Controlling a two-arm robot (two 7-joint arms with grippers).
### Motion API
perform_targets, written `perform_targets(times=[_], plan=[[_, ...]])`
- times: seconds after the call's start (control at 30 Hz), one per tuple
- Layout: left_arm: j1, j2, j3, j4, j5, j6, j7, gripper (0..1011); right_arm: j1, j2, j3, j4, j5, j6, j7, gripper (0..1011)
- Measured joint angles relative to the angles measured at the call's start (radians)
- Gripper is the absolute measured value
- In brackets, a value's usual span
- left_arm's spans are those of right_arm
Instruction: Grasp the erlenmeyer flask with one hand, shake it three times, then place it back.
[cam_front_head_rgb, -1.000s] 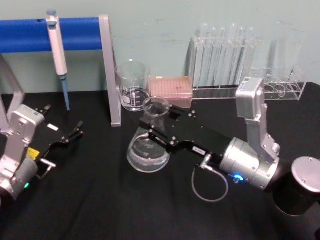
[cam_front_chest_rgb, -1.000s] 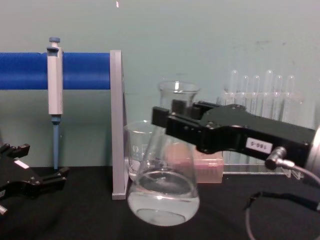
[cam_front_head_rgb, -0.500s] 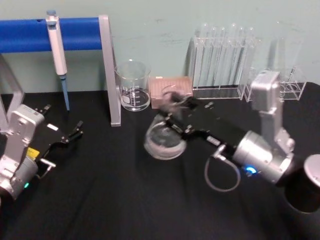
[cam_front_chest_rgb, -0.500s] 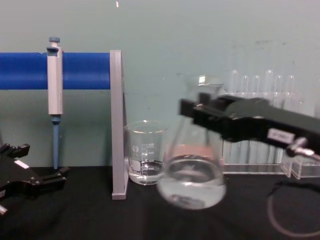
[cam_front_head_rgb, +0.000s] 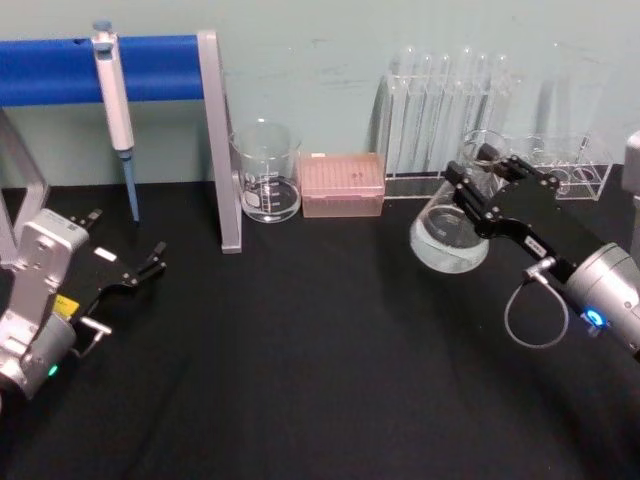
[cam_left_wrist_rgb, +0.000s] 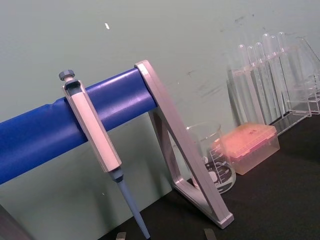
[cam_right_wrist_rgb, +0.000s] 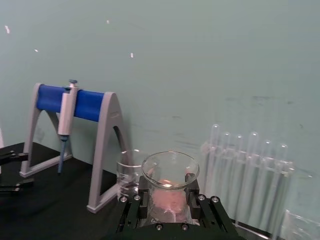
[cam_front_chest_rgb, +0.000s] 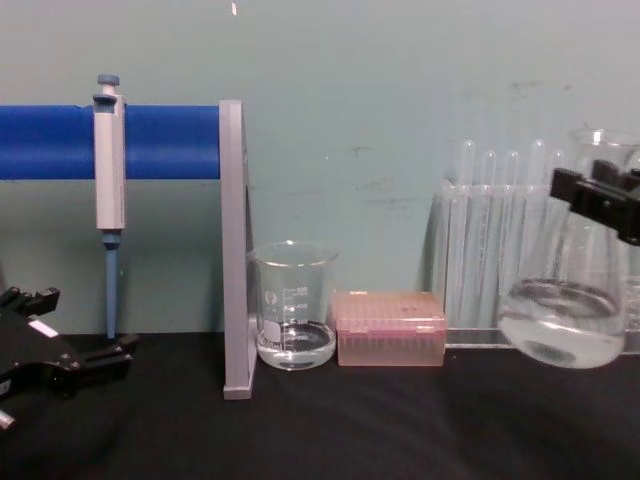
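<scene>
My right gripper (cam_front_head_rgb: 482, 170) is clamped on the neck of the erlenmeyer flask (cam_front_head_rgb: 445, 240), held tilted off the table just in front of the test tube rack (cam_front_head_rgb: 440, 110). It's thin, slick glass with liquid sloshing low, so I judge the neck under the rim the safest hold. The left gripper (cam_front_head_rgb: 128, 272) sits open, far left of the rack.

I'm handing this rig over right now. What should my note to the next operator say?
Right end effector: shut on the neck of the flask, holding it tilted above the table, in front of the rack.
Left end effector: open, parked at the left.
Done: flask grasped and lifted.
Left: finish the three shakes (count cannot be told from here), then set the flask back down.
</scene>
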Motion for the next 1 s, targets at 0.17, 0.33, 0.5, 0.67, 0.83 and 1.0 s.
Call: perform_targets(times=[0.17, 0.33, 0.5, 0.67, 0.83, 1.0], plan=[[0.0, 0.0, 0.0, 0.0, 0.0, 0.0, 0.0, 1001, -0.005, -0.009, 0.012, -0.001, -0.009, 0.006, 0.006, 449], [0.0, 0.0, 0.0, 0.0, 0.0, 0.0, 0.0, 1001, 0.017, -0.027, -0.019, 0.014, -0.012, 0.014, 0.054, 449], [0.0, 0.0, 0.0, 0.0, 0.0, 0.0, 0.0, 1001, 0.045, -0.038, -0.063, 0.031, -0.009, 0.02, 0.104, 449], [0.0, 0.0, 0.0, 0.0, 0.0, 0.0, 0.0, 1001, 0.08, -0.056, -0.121, 0.057, 0.0, 0.024, 0.153, 449], [0.0, 0.0, 0.0, 0.0, 0.0, 0.0, 0.0, 1001, 0.109, -0.066, -0.172, 0.081, 0.009, 0.023, 0.192, 449], [0.0, 0.0, 0.0, 0.0, 0.0, 0.0, 0.0, 1001, 0.129, -0.069, -0.199, 0.1, 0.015, 0.021, 0.208, 449]])
